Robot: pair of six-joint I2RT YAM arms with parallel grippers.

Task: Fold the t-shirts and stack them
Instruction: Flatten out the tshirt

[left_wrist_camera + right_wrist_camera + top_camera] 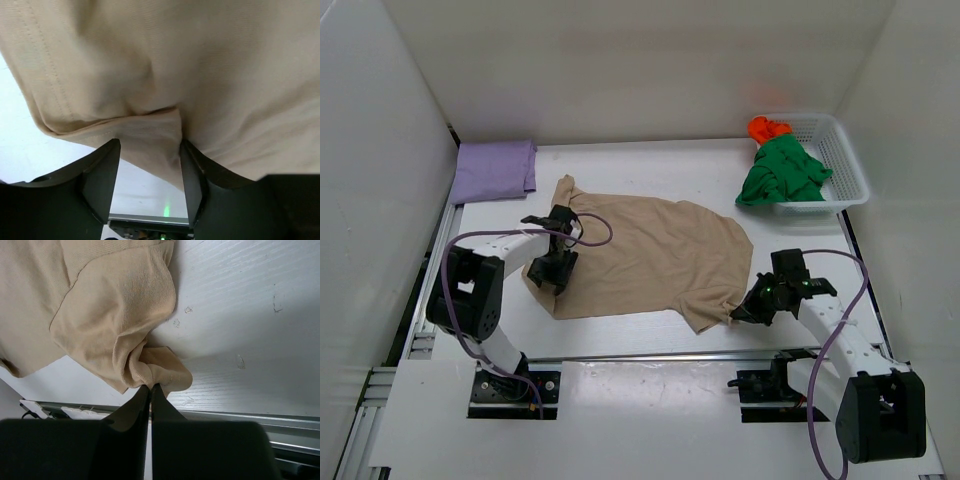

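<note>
Beige shirt (650, 255) spread flat at centre of worktop (620, 340). Right tool (151, 386) clenched on its near right sleeve. Left tool (150, 145) half-closed about a fold at its left edge; whether it grips cannot be told. Lilac shirt (495, 170) lies folded at far left corner.

Top external: mounted high behind the arm bases at the frame's bottom edge, facing down over the whole counter (640, 165). Left wrist: very close, looking past the left gripper (150, 150) onto the beige t-shirt (175, 60). Right wrist: equally close, past the right gripper (151, 387). All three views share that shirt.
</note>
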